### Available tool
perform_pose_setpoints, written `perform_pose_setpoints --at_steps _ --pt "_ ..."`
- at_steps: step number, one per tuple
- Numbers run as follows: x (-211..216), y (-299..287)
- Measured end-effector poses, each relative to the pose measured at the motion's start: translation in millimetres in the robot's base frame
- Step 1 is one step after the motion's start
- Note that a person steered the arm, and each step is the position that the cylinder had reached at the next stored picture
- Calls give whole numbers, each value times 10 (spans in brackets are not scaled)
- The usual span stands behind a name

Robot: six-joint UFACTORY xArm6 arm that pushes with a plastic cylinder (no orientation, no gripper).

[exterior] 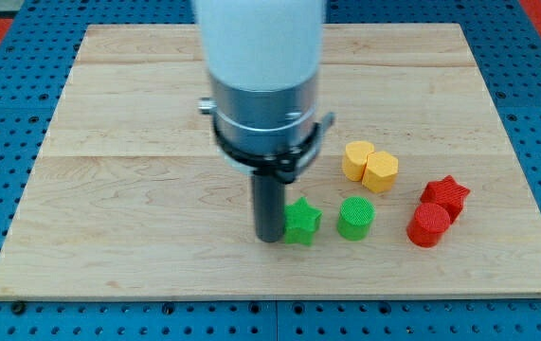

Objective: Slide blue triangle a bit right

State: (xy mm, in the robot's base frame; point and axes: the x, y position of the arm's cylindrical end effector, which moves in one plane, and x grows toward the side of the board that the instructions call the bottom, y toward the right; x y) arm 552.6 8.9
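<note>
Triangle hunt comes up empty from where I'm standing: I can't see the blue triangle anywhere on the bench (109, 142). If it's on there at all, my guess is it's hidden behind the fat white-and-silver arm housing (262, 85), which blocks a good chunk of the middle.

The end effector is just a plain dark rod, with no jaws to be apart or together, so it isn't clamped on anything. Its tip (270, 238) sits down on the wood right at 9 o'clock of the green star (302, 222), touching it or as good as.

To do this well, I'd say the tip first needs to back off from the green star without shoving it. Then it should come round to the triangle's 9 o'clock side and push toward 3 o'clock through the middle of a flat face. Hit it off-centre and a triangle will probably spin instead of sliding. "A bit" means a short nudge, then stop.

Working outward from the star:
- green cylinder (355, 218) is just at its 3 o'clock, apart from it
- two yellow blocks (369, 166) touch each other up at 1 o'clock, one looking hexagonal, the other's shape unclear
- red star (446, 195) and red cylinder (428, 226) are pressed together further toward 3 o'clock

The blocks look like ridged printed plastic, so they should be light and slidey. The bench is pale smooth planked wood, sitting on a blue pegboard (5, 95).
</note>
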Motion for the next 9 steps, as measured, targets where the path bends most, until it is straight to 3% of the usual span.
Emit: perform_pose_setpoints --at_steps 1,2,3,5,7,9 --pt "0 189" --pt "7 -155" --pt "-371 -950" --pt "-1576 -2116" --pt "-2824 -2276" --pt "-3614 -1911"
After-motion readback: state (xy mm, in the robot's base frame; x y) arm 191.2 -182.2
